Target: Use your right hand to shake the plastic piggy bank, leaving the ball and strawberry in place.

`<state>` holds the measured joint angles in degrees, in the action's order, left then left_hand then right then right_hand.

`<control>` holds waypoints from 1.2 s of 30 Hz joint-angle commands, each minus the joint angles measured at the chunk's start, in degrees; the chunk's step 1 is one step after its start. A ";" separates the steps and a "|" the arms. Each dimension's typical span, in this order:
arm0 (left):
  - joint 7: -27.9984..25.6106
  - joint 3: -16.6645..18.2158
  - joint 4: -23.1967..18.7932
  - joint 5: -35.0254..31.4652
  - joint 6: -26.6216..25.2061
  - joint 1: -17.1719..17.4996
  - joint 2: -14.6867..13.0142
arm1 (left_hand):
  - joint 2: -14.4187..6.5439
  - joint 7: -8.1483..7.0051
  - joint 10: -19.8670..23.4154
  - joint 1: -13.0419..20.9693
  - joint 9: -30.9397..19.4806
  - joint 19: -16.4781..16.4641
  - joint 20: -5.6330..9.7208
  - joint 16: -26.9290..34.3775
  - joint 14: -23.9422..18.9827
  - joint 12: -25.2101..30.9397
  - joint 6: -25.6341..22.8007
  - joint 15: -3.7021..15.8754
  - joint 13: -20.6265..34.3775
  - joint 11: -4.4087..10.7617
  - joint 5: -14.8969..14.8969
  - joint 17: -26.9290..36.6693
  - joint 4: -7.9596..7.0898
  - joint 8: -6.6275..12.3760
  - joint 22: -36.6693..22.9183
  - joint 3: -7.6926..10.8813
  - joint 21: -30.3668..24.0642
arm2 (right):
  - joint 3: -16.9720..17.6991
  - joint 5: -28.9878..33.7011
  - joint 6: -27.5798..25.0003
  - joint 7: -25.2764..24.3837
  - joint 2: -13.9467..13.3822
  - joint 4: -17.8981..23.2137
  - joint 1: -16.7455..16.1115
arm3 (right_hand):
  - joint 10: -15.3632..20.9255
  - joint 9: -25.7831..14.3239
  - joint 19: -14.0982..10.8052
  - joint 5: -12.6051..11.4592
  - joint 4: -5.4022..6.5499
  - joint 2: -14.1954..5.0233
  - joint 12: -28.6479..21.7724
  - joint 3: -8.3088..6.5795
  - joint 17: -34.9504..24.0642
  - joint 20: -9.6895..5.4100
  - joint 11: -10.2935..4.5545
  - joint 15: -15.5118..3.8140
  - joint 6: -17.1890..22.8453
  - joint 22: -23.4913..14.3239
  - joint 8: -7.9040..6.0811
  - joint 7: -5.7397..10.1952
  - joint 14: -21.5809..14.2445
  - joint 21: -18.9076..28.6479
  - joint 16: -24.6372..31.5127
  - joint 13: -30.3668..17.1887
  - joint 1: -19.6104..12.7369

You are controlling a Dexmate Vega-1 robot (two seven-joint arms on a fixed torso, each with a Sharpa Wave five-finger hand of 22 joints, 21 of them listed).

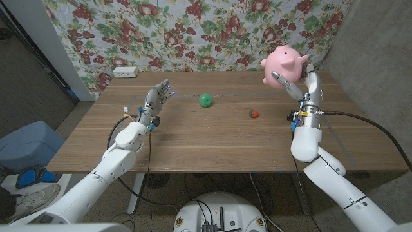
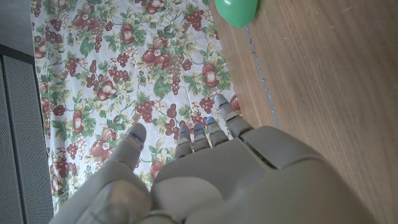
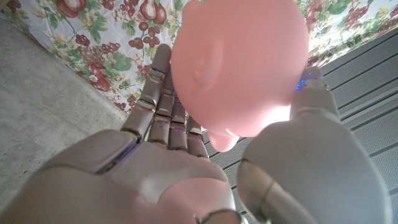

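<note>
Piggy bank (image 1: 284, 62), pink and plastic, sits in the right hand (image 1: 295, 84), lifted well above the far right corner of the desk (image 1: 193, 142) in front of the flowered cloth (image 1: 193, 32). In the right wrist view the fingers (image 3: 158, 106) lie along one side of the round body (image 3: 239, 62) and the thumb presses the opposite side, so the hold spans the belly, the widest part. The shell looks smooth and glossy, stiff, hollow and probably light; such a surface could slip under quick shaking, so a firm wrap around the middle seems safer than a hold on the ears or snout, which are small and stick out. It looks hard enough to bear pressure without denting, though I cannot tell whether anything is inside. The green ball (image 1: 205, 100) and the small strawberry (image 1: 253, 113) lie on the desk, well apart from the raised hand. The left hand (image 1: 156, 98) holds nothing, fingers apart, near the desk's left side.
</note>
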<state>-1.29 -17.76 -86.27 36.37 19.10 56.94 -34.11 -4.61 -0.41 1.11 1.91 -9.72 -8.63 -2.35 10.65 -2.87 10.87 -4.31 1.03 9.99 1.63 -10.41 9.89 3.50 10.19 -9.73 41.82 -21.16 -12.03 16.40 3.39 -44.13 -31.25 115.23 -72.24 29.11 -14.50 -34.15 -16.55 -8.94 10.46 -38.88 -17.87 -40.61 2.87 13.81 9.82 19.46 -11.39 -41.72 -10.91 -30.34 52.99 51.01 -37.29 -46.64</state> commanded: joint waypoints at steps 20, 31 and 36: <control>-0.73 0.43 -1.69 -0.25 -0.02 1.15 -0.59 | -2.09 -0.25 0.02 -0.53 -0.23 -0.79 -0.04 -0.17 -0.72 0.14 -0.17 -0.29 0.23 0.10 -0.27 0.15 0.38 0.18 -0.18 0.17 0.82 | -0.68 -11.97 -15.81 26.72 -14.31 10.06 2.06 | 29.44 -9.28 4.67 -16.85 -0.16 -8.32 -8.71 -19.67 -29.52 -3.35 -17.60 -21.83 37.04 -0.02 -3.42 7.58 -20.97 1.56 8.09 -14.21 -3.49; -0.66 0.42 -1.42 -0.11 -0.04 1.04 -0.44 | -2.06 -0.31 0.04 -0.56 -0.23 -0.90 -0.10 -0.10 -0.95 0.15 -0.19 -0.53 0.23 0.06 -0.26 0.16 0.39 0.19 -0.19 0.13 1.10 | -1.88 -14.37 -18.86 29.03 -17.13 11.47 3.65 | 29.45 -9.19 4.87 -16.83 -0.15 -8.32 -8.73 -19.78 -29.52 -3.24 -17.53 -21.79 37.23 0.05 -3.43 7.41 -20.89 2.13 8.07 -14.17 -3.37; -0.65 0.37 -1.26 -0.11 -0.12 0.94 -0.40 | -2.03 -0.34 0.03 -0.57 -0.23 -1.01 -0.21 -0.07 -1.06 0.14 -0.17 -0.50 0.23 0.13 -0.25 0.17 0.39 0.18 -0.19 0.11 1.20 | -2.27 -14.59 -19.19 28.21 -17.52 11.56 3.85 | 29.50 -9.26 4.94 -16.81 -0.19 -8.31 -8.79 -19.80 -29.54 -3.22 -17.47 -21.79 37.12 0.08 -3.44 7.39 -20.87 2.34 8.11 -14.21 -3.39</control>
<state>-1.95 -17.36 -87.79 36.21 19.13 58.02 -34.62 -4.61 -0.41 1.11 1.91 -9.72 -9.26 -2.54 10.65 -3.39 10.87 -4.30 0.51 9.98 1.63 -10.41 9.89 3.50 10.19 -9.73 41.82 -20.27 -13.23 3.50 -13.55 -16.97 -46.46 125.74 -69.54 30.03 -14.50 -33.33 -16.55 -8.94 10.46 -38.89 -17.87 -41.79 3.69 13.94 10.12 20.40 -11.16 -41.72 -10.80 -30.64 54.81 51.43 -37.29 -46.64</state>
